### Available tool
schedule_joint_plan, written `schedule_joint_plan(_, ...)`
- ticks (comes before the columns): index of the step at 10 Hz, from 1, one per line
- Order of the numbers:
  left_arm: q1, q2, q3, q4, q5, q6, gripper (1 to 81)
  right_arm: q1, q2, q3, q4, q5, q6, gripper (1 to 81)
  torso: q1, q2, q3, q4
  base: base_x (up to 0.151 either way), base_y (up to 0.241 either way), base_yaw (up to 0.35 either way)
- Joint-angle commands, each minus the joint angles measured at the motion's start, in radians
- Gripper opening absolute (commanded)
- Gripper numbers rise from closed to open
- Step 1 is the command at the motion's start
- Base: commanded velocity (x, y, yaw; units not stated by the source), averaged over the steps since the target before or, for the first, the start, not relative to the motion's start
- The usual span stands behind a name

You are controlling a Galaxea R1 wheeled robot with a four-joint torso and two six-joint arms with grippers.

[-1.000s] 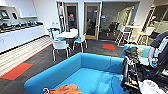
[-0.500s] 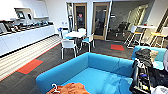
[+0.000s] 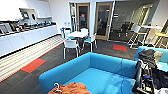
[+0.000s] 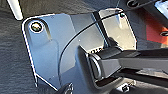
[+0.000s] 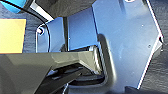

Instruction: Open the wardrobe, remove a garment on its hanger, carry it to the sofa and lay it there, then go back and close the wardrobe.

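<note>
1. Head view, far left: white kitchen cabinets (image 3: 27,37) run along the wall over a pale striped floor strip, and a red floor patch (image 3: 33,65) sits in the dark carpet (image 3: 15,82) nearer the camera.
2. At the lower edge, left of centre, the garment (image 3: 72,88) lies crumpled on the seat of the sofa (image 3: 100,72), the hanger (image 3: 57,88) with its hook showing at the garment's left end. Laying it down looks done; what is left, in my judgement, is the trip back to shut the wardrobe.
3. To do that well, the base should swing clear of the sofa's rounded left arm and keep to the open carpet, with both arms tucked so nothing snags the hanger hook or drags the garment off the cushion.
4. Centre, beyond the sofa: a white table (image 3: 78,34) with white chairs (image 3: 70,45) stands well apart from it, in front of two wooden-framed glass doors (image 3: 103,21). Those chairs narrow the way through.
5. Right: a second red patch (image 3: 120,47), high stools at a tall table (image 3: 150,27), and a lighter-blue seat (image 3: 162,53) with dark clothing (image 3: 148,56) heaped on it.
6. Both wrist views show robot plates and bars over dark carpet; I cannot tell whether either end effector is apart or together.
</note>
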Motion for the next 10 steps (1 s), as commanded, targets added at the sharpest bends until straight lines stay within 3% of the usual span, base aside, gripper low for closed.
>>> schedule_joint_plan(1, -0.038, -0.008, -0.007, 0.007, 0.030, 0.001, 81.1, 0.018, 0.005, 0.003, -0.007, -0.046, -0.002, 81.1, 0.001, 0.000, 0.000, 0.000, 0.000, 0.000, 0.000)
schedule_joint_plan(3, -0.039, -0.007, -0.007, 0.009, 0.030, 0.001, 81.1, 0.020, 0.007, 0.004, -0.007, -0.046, -0.002, 81.1, 0.001, 0.000, 0.000, 0.000, 0.000, 0.000, 0.000)
schedule_joint_plan(10, -0.038, -0.005, -0.007, 0.010, 0.030, 0.003, 81.1, 0.023, 0.011, 0.003, -0.009, -0.048, -0.004, 81.1, 0.001, -0.001, 0.000, 0.000, -0.078, 0.000, 0.000)
